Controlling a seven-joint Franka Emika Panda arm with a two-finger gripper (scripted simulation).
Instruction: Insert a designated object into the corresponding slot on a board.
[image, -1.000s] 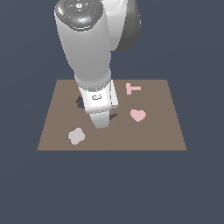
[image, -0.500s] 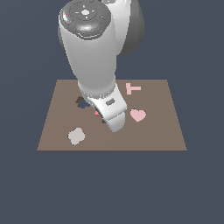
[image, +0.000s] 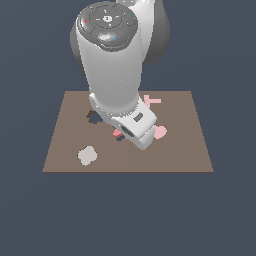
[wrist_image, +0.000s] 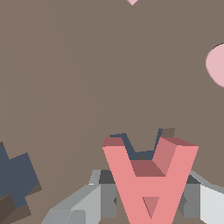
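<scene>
Salmon A block (wrist_image: 148, 183) sits clamped between our jaws, held just over its slot (wrist_image: 142, 142) on the board (image: 190, 145) so legs line up for insertion.

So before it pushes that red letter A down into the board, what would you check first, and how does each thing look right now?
1. The pincer has the red A block between its fingers: ok.
2. The A-shaped slot is in sight, just beyond the block: ok.
3. Block directly above the slot: cannot tell; the arm hides it in the exterior view.
4. Block turned to match the slot: cannot tell.
5. The pale heart and the grey flower piece lie apart from the slot on the board: ok.
</scene>
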